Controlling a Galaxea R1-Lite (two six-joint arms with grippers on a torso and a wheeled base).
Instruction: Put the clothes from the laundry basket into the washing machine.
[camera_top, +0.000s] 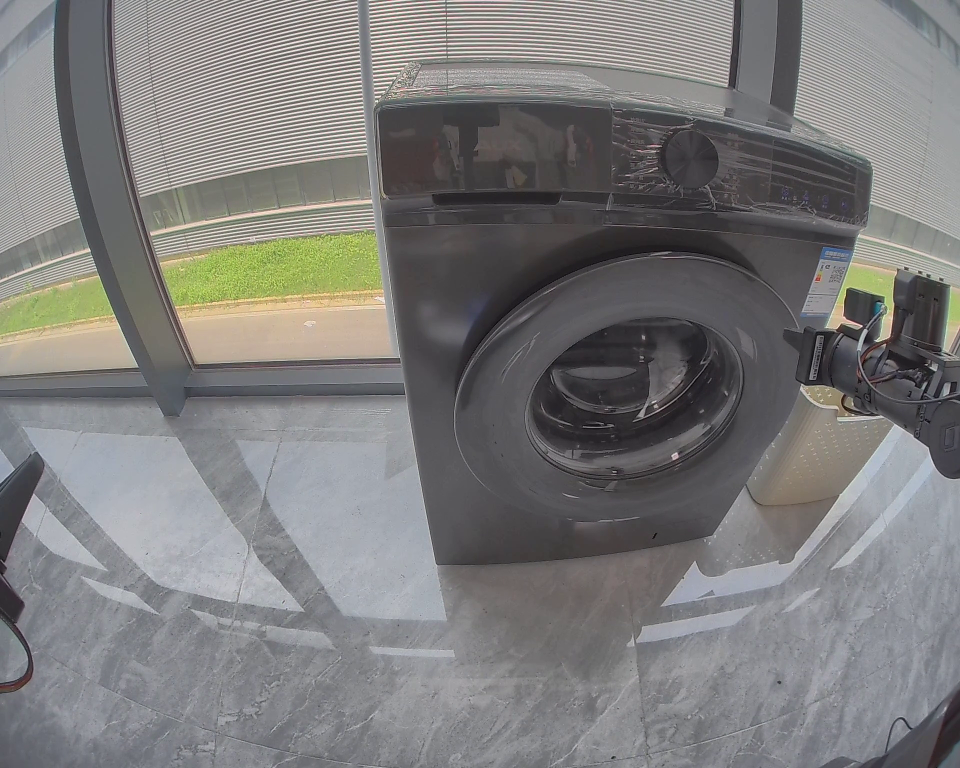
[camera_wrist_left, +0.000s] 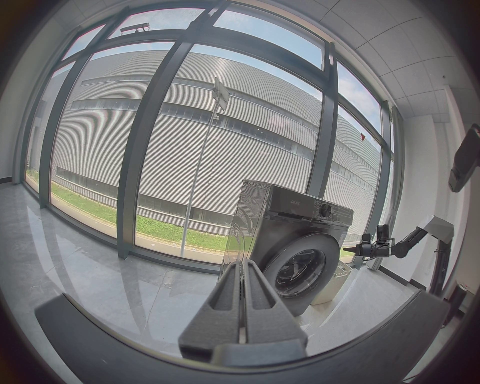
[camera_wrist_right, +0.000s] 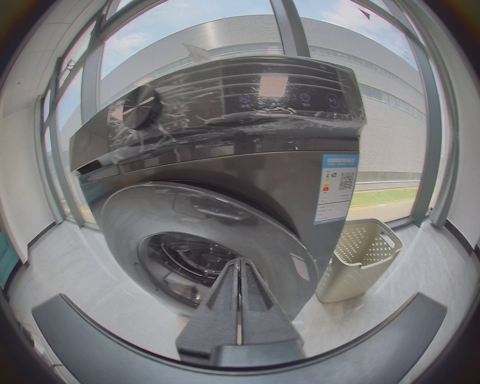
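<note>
The grey washing machine (camera_top: 620, 300) stands on the floor with its round glass door (camera_top: 632, 398) closed. A cream perforated laundry basket (camera_top: 815, 450) sits on the floor at the machine's right side, and I cannot see what it contains. My right gripper (camera_top: 795, 342) hangs shut in the air just right of the door, above the basket. In the right wrist view its tips (camera_wrist_right: 240, 262) are pressed together in front of the door (camera_wrist_right: 200, 250), with the basket (camera_wrist_right: 360, 260) off to one side. My left gripper (camera_wrist_left: 243, 264) is shut and empty, far to the left of the machine (camera_wrist_left: 295, 235).
Tall windows with dark frames (camera_top: 120, 220) run behind the machine. Glossy grey marble floor (camera_top: 300, 560) stretches wide in front and to the left. A white wall (camera_wrist_left: 425, 180) stands to the right of the basket.
</note>
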